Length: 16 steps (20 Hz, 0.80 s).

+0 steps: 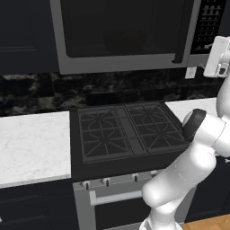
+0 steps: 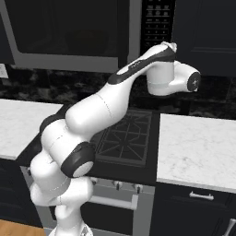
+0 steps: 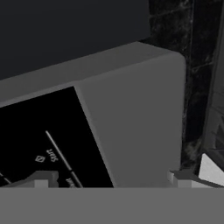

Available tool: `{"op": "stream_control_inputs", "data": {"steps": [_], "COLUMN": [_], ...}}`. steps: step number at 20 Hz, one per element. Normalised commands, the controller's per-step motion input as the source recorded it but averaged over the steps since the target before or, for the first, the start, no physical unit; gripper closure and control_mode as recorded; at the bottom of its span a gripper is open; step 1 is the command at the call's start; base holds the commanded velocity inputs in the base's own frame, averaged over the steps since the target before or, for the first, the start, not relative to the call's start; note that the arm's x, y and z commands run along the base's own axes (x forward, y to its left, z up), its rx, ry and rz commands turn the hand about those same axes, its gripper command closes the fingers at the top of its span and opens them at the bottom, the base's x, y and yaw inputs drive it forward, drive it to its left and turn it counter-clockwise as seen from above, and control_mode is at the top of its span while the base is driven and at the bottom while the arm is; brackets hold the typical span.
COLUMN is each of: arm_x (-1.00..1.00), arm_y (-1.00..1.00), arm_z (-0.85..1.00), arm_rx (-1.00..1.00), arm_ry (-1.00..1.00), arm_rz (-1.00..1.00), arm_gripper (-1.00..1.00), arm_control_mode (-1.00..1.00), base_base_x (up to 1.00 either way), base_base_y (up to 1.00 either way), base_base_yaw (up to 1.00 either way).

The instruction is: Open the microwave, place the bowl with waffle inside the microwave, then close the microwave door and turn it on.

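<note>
— Grey frame, dark glass: is the microwave [image 1: 126, 33] shut?

— Yes. The microwave door [image 1: 119, 27] sits flush in its frame, its black bar handle [image 1: 180, 33] upright at the right edge of the window, and the button panel [image 2: 157, 23] is just beside that.

— Where is the arm?

— It reaches up over the stove [image 1: 128, 130]. The hand [image 1: 217, 56] hangs right of the handle, below the panel.

— And the gripper [image 3: 111, 180]?

— In the hand view its two tips stand wide apart and nothing lies between them. Past them are the black panel [image 3: 48, 144] with faint white marks and the microwave's grey lower corner [image 3: 140, 122]. Whether a tip touches the casing is hard to tell from this angle.

— Anything else?

— White marble counter [image 1: 33, 143] on both sides of the stove, and a dark speckled wall [image 1: 54, 92] behind.
</note>
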Motion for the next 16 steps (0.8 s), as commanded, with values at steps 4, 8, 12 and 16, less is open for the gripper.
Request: {"op": "stream_control_inputs", "data": {"steps": [4,8,12,16], "arm_x": [0.14,0.21,0.29,0.3], "arm_y": [-0.19,-0.13,-0.11,-0.02], "arm_z": [0.0,-0.08,-0.18,-0.23], "arm_rx": [0.05,0.03,0.02,0.02], "arm_ry": [0.0,0.0,0.0,0.0], "arm_rz": [0.06,0.06,0.06,0.05], "arm_gripper": [-1.0,-1.0,-1.0,-1.0], "arm_control_mode": [-1.0,-1.0,-1.0,-1.0], "base_base_x": [0.0,0.0,0.0,0.0], "base_base_y": [0.0,0.0,0.0,0.0], "base_base_yaw": [0.0,0.0,0.0,0.0]}}
